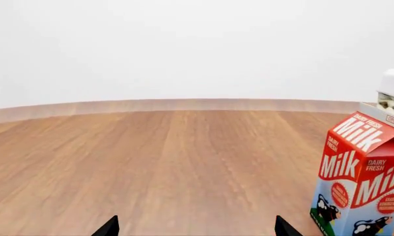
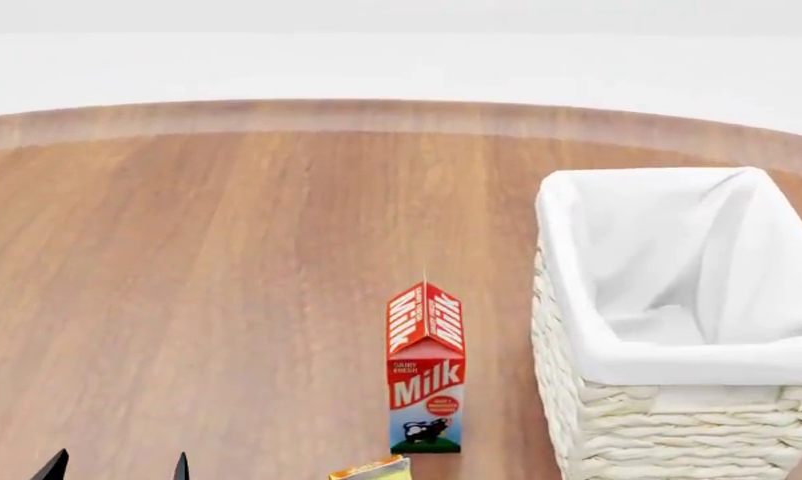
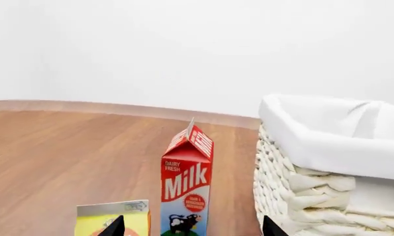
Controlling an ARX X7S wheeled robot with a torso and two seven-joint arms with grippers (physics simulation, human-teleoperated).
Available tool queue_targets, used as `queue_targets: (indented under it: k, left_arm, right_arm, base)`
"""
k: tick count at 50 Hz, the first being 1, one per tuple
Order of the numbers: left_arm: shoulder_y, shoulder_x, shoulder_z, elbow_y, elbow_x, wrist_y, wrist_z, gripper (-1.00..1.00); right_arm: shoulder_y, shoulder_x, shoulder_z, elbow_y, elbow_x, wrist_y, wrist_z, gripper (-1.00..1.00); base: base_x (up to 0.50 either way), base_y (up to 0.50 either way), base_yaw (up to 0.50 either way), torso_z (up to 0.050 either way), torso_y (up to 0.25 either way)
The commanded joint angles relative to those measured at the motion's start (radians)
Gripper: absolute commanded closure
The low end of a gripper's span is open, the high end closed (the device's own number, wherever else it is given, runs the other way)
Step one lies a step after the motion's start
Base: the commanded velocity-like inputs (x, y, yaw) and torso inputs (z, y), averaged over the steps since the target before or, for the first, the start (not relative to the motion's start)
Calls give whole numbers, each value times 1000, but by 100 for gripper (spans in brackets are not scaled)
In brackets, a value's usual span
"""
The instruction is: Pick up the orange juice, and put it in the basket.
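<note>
The orange juice (image 3: 112,217) is a yellow carton with a grey-edged top panel; only its top shows, right in front of one finger of my right gripper (image 3: 193,228). In the head view a sliver of the orange juice (image 2: 370,469) peeks in at the bottom edge, just in front of the milk carton. The basket (image 2: 668,370), cream wicker with a white liner, stands at the right, and the basket (image 3: 315,182) also shows in the right wrist view. My right gripper is open and holds nothing. My left gripper (image 2: 117,468) is open over bare floor at the lower left; in its own view the left gripper (image 1: 197,228) is empty.
A red-and-white Milk carton (image 2: 425,372) stands upright between the orange juice and the basket; the Milk carton (image 3: 187,182) lies straight ahead of the right gripper, and the Milk carton (image 1: 361,184) shows off to one side in the left wrist view. Wooden floor (image 2: 214,260) runs to a pale wall.
</note>
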Motion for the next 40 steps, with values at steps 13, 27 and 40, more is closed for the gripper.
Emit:
queue_targets:
  k: [13,27,40]
  left_arm:
    - [-2,-9,11,-1,-9,3,-10,-100]
    - [-3,-14,18,-2,-14,5,-16,-100]
    - [-4,-18,23,-2,-18,6,-21,-100]
  right_arm:
    - [-90,28,-60,-29,-39,-74,-9,-100]
    - [-59,-19,-84,138,-14,-181,-28,-100]
    - [-23,-48,-109,232,-7,-222,-42,-100]
  base:
    - [0,0,0,0,0]
    - [0,0,0,0,0]
    - [0,0,0,0,0]
